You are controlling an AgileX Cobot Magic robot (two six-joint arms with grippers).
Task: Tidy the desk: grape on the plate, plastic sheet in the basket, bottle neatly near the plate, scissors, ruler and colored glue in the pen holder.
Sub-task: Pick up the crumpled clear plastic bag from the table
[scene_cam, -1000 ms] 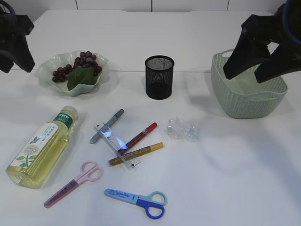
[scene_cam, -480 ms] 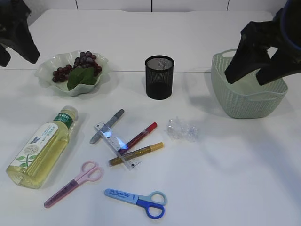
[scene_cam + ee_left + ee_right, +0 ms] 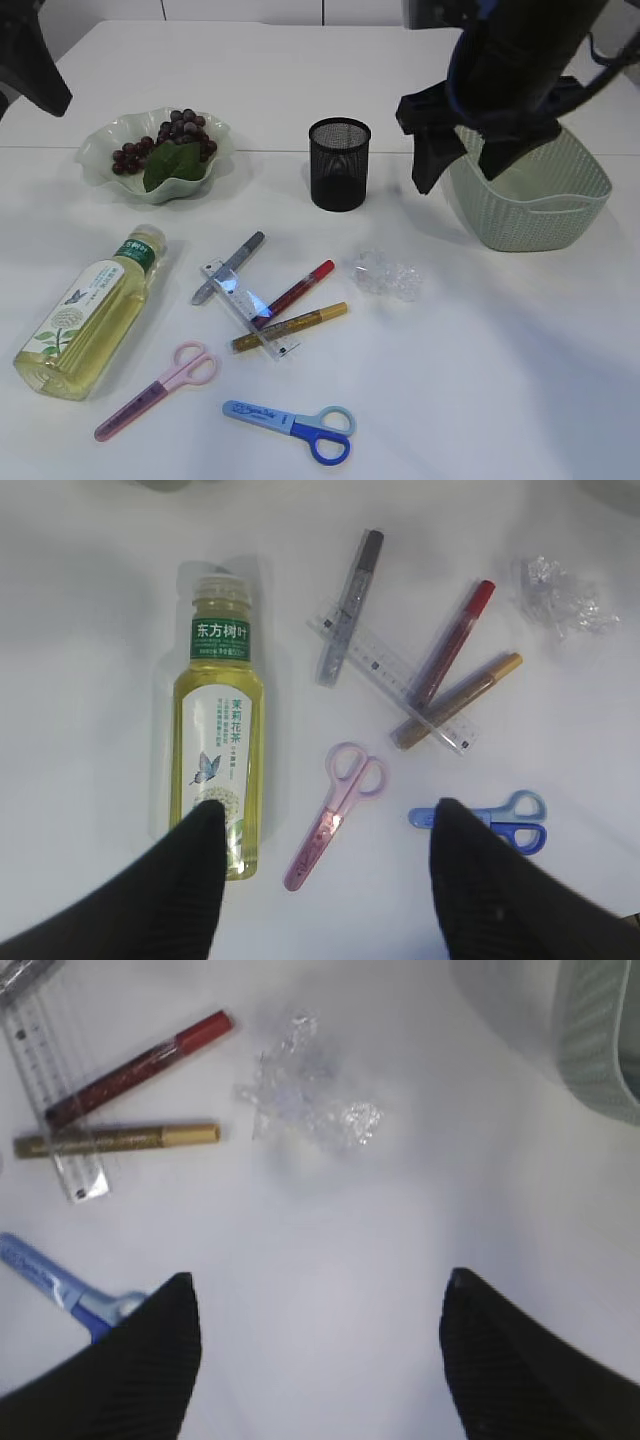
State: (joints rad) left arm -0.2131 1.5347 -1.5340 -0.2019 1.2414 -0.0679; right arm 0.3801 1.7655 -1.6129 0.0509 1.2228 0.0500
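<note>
Dark grapes (image 3: 170, 135) with a green leaf lie on the pale green plate (image 3: 100, 155). The bottle (image 3: 90, 310) of yellow tea lies on its side. A clear ruler (image 3: 250, 308) sits across the top of silver (image 3: 228, 267), red (image 3: 293, 293) and gold (image 3: 290, 326) glue pens. Pink scissors (image 3: 155, 390) and blue scissors (image 3: 290, 428) lie near the front. The crumpled plastic sheet (image 3: 388, 275) lies right of the pens. My left gripper (image 3: 327, 805) hangs open, high over the bottle (image 3: 218, 730) and pink scissors (image 3: 335, 815). My right gripper (image 3: 317, 1280) is open and empty, high above the plastic sheet (image 3: 305, 1095).
The black mesh pen holder (image 3: 339, 165) stands upright behind the pens. The green basket (image 3: 530, 205) stands at the back right, partly hidden by my right arm (image 3: 500, 70). The white table carries on behind the plate and holder.
My right arm has swung left from over the basket toward the table's middle. My left gripper has lifted toward the upper left corner and opened wider. The objects have not moved.
</note>
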